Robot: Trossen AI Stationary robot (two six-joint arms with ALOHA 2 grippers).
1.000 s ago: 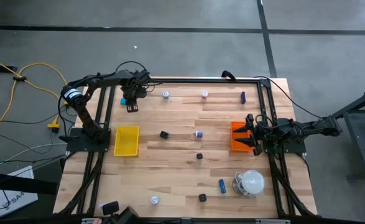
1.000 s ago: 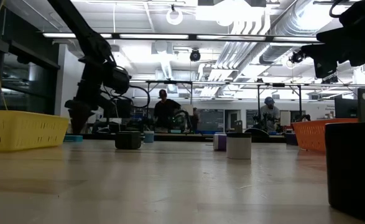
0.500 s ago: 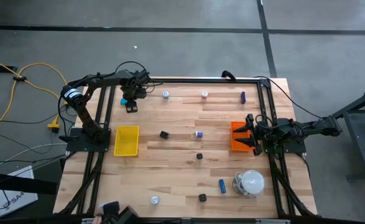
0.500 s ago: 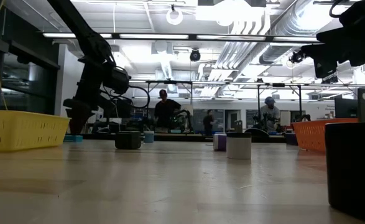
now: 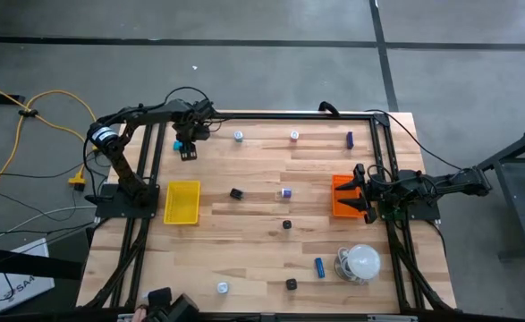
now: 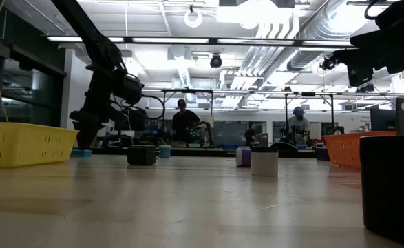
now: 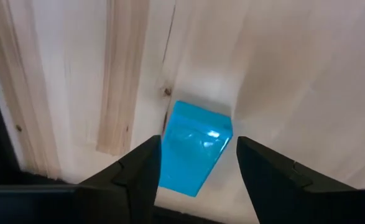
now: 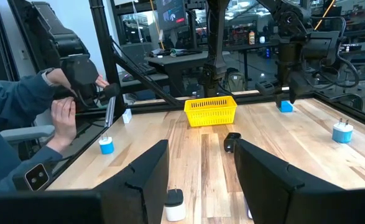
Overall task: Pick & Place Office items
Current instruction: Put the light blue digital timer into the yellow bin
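Left gripper [image 7: 194, 171] stood spread astride a blue block [image 7: 193, 147] on the table [image 7: 294, 74], evidently placed to pinch it.

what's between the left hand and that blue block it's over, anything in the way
Nothing visible. In the left wrist view the blue block lies on the bare wooden table, in line with the gap of the open left hand, with no other item nearby. From above, the left hand sits at the table's far left corner.
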